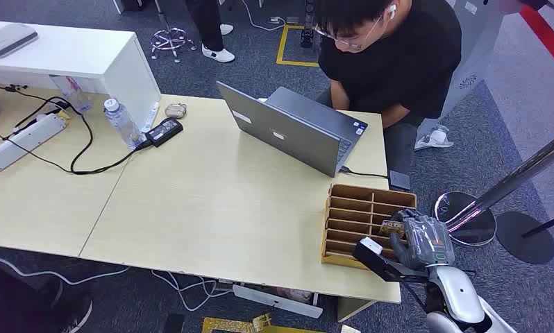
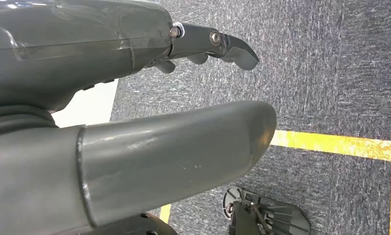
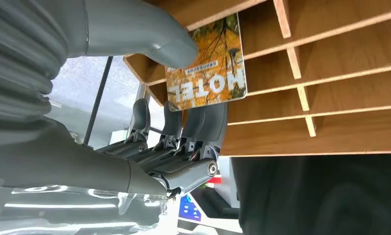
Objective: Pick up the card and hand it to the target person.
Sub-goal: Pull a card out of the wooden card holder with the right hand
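Note:
The card (image 3: 208,63) is orange with autumn leaves and the word HOTEL on it. My right hand (image 3: 85,156) pinches it between the thumb (image 3: 149,34) and the dark fingers (image 3: 183,127), right at the wooden slotted card holder (image 3: 340,88). In the head view the right hand (image 1: 420,239) sits over the holder's (image 1: 350,208) near right corner, with the card (image 1: 392,225) just showing by its fingers. A person in a black shirt (image 1: 399,55) sits across the table behind a laptop. My left hand (image 2: 85,49) hangs over blue carpet, fingers apart, holding nothing.
An open grey laptop (image 1: 295,128) stands on the pale wooden table (image 1: 212,201) just beyond the holder. A water bottle (image 1: 121,123), a black charger (image 1: 164,130) and a power strip (image 1: 24,139) with cables lie far left. A chrome post base (image 1: 465,215) stands right of the table.

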Robot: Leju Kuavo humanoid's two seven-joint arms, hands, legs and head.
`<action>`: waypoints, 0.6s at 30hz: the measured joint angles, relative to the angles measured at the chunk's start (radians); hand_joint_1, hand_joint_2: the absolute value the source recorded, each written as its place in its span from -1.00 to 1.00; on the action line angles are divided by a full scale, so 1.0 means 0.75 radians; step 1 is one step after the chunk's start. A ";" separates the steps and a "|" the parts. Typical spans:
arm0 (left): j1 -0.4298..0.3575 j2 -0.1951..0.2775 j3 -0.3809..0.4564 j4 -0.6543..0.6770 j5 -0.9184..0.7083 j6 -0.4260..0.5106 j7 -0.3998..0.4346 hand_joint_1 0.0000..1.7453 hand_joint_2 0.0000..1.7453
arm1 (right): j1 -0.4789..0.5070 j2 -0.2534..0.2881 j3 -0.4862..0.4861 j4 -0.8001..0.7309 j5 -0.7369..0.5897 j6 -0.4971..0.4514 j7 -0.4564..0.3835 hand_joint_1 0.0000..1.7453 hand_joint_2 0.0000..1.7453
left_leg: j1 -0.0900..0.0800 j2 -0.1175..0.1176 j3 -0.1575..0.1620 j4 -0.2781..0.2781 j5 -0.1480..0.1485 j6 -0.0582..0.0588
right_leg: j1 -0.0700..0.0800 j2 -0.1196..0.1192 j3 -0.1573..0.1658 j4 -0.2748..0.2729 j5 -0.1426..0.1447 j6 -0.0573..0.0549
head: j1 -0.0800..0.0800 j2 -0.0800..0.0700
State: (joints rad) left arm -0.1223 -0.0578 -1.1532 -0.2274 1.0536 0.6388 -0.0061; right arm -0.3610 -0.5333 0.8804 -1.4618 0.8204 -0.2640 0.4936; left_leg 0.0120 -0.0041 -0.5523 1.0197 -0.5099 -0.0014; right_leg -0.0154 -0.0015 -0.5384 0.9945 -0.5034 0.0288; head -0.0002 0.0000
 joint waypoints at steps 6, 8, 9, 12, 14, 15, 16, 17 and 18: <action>0.000 0.000 0.000 0.000 0.000 0.001 0.004 -1.00 -1.00 | 0.000 0.000 0.010 0.000 0.000 0.010 0.000 0.53 1.00 | 0.000 0.000 0.000 0.000 0.000 0.000 | 0.000 0.000 0.000 0.000 0.000 0.000 | 0.000 0.000; 0.000 0.000 0.000 0.000 0.000 0.001 0.006 -1.00 -1.00 | 0.000 0.002 0.011 0.000 -0.001 0.013 0.001 0.59 1.00 | 0.000 0.000 0.000 0.000 0.000 0.000 | 0.000 0.000 0.000 0.000 0.000 0.000 | 0.000 0.000; 0.000 0.000 0.000 0.000 0.000 0.001 0.007 -1.00 -1.00 | -0.001 0.004 0.011 0.000 -0.001 0.014 0.001 0.62 1.00 | 0.000 0.000 0.000 0.000 0.000 0.000 | 0.000 0.000 0.000 0.000 0.000 0.000 | 0.000 0.000; 0.000 0.000 0.000 0.000 0.000 0.001 0.008 -1.00 -1.00 | -0.001 0.007 0.011 0.000 -0.001 0.014 0.002 0.69 1.00 | 0.000 0.000 0.000 0.000 0.000 0.000 | 0.000 0.000 0.000 0.000 0.000 0.000 | 0.000 0.000; 0.000 0.000 0.000 0.000 0.000 0.001 0.010 -1.00 -1.00 | -0.001 0.007 0.011 0.000 -0.001 0.014 0.003 0.71 1.00 | 0.000 0.000 0.000 0.000 0.000 0.000 | 0.000 0.000 0.000 0.000 0.000 0.000 | 0.000 0.000; 0.000 0.000 0.000 0.000 0.000 0.001 0.011 -1.00 -1.00 | 0.000 0.008 0.011 0.000 -0.002 0.012 0.003 0.71 1.00 | 0.000 0.000 0.000 0.000 0.000 0.000 | 0.000 0.000 0.000 0.000 0.000 0.000 | 0.000 0.000; 0.000 0.000 0.000 0.000 0.000 0.001 0.013 -1.00 -1.00 | 0.000 0.008 0.011 0.000 -0.002 0.009 0.003 0.71 1.00 | 0.000 0.000 0.000 0.000 0.000 0.000 | 0.000 0.000 0.000 0.000 0.000 0.000 | 0.000 0.000; 0.000 0.000 0.000 0.000 0.000 0.001 0.015 -1.00 -1.00 | 0.000 0.009 0.011 0.000 -0.002 0.007 0.004 0.70 1.00 | 0.000 0.000 0.000 0.000 0.000 0.000 | 0.000 0.000 0.000 0.000 0.000 0.000 | 0.000 0.000; 0.000 0.000 0.000 0.000 0.000 0.001 0.016 -1.00 -1.00 | 0.000 0.009 0.011 0.000 -0.002 0.004 0.004 0.69 1.00 | 0.000 0.000 0.000 0.000 0.000 0.000 | 0.000 0.000 0.000 0.000 0.000 0.000 | 0.000 0.000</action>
State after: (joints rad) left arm -0.1223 -0.0576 -1.1532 -0.2274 1.0536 0.6394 0.0059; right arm -0.3612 -0.5262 0.8888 -1.4618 0.8191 -0.2610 0.4963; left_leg 0.0120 -0.0041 -0.5522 1.0197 -0.5099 -0.0014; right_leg -0.0154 -0.0015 -0.5384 0.9945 -0.5034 0.0288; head -0.0003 0.0000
